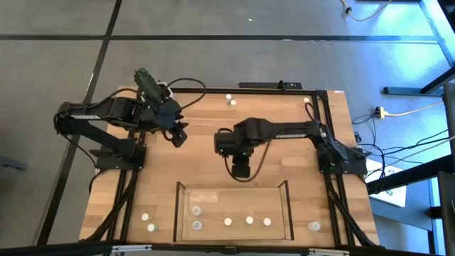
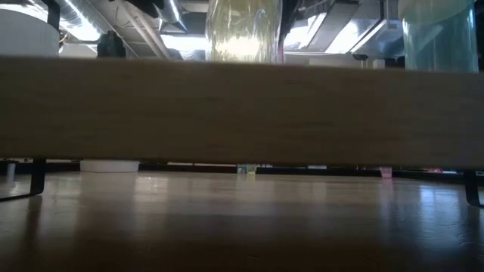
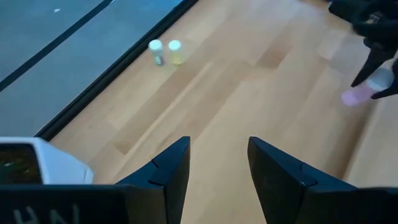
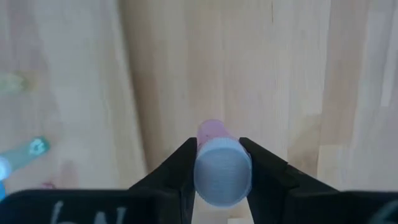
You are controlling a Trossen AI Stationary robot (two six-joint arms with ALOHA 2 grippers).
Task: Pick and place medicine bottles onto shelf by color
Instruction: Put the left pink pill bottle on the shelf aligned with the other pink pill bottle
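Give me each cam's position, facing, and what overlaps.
High: above, straight down on the table; both arms, tray.
Low: tabletop height, level across; a wooden board blocks most, bits of both arms visible above it.
Left wrist: on the left arm, looking across the wood past its open left pincer.
Right wrist: on the right arm, facing down; right pincer shut on a pink bottle.
Shared: left wrist also sees that bottle in the right pincer; it and high both show the bottle pair at the far edge.

Pink bottle [image 4: 222, 169] between jaws.
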